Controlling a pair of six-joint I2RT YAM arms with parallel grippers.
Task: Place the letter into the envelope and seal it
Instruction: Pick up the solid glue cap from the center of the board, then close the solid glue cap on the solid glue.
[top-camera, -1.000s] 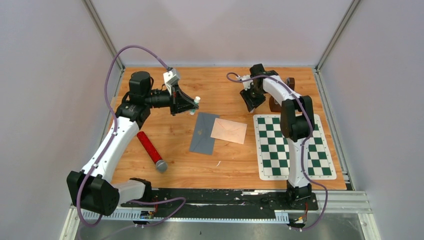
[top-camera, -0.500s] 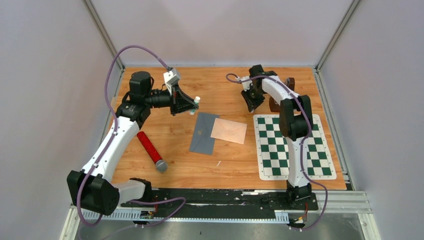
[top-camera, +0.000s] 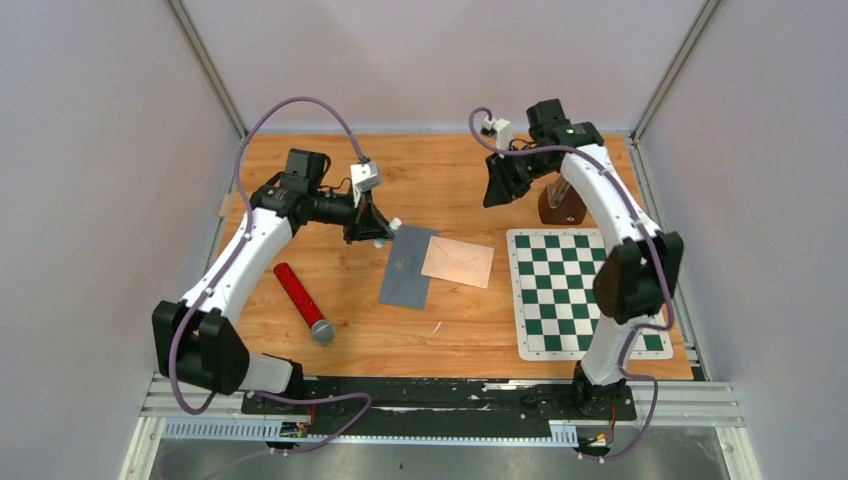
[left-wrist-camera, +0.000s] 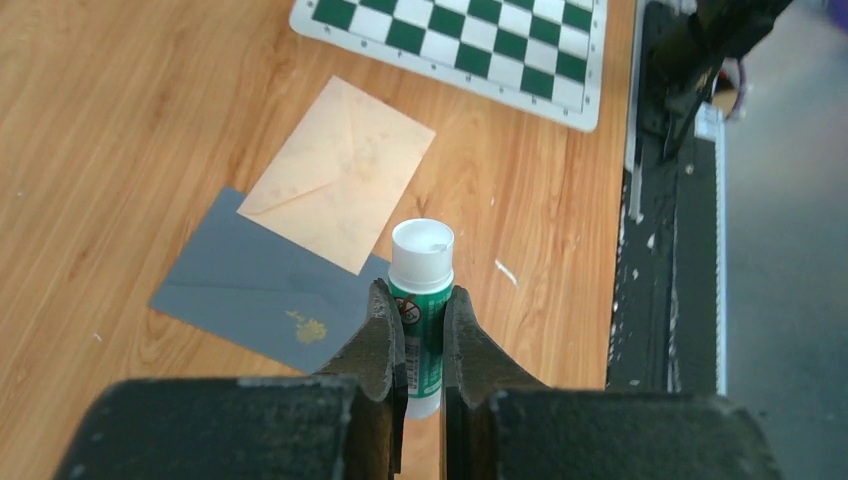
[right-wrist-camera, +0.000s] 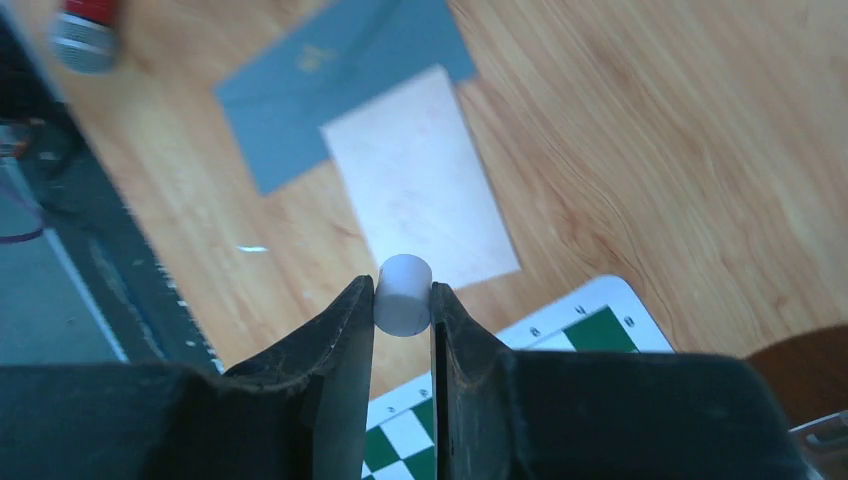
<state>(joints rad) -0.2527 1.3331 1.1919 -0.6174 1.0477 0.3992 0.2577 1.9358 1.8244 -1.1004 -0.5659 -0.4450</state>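
Note:
A grey envelope (top-camera: 405, 266) lies flat mid-table, with a peach letter (top-camera: 458, 262) overlapping its right edge; both show in the left wrist view, envelope (left-wrist-camera: 250, 290) and letter (left-wrist-camera: 340, 170), and in the right wrist view, envelope (right-wrist-camera: 330, 80) and letter (right-wrist-camera: 420, 180). My left gripper (top-camera: 383, 232) is shut on a green-and-white glue stick (left-wrist-camera: 420, 300), its uncapped tip well above the envelope's top corner. My right gripper (top-camera: 493, 192) is shut on the white glue cap (right-wrist-camera: 403, 294), held high over the back of the table.
A red and grey microphone (top-camera: 303, 302) lies left of the envelope. A green chessboard mat (top-camera: 585, 292) covers the right side. A brown wooden stand (top-camera: 561, 203) sits behind it. The black rail (top-camera: 440, 392) runs along the near edge.
The left gripper has moved down with the glue stick, well above the envelope. The right arm has lifted and swung back and up, carrying the cap away.

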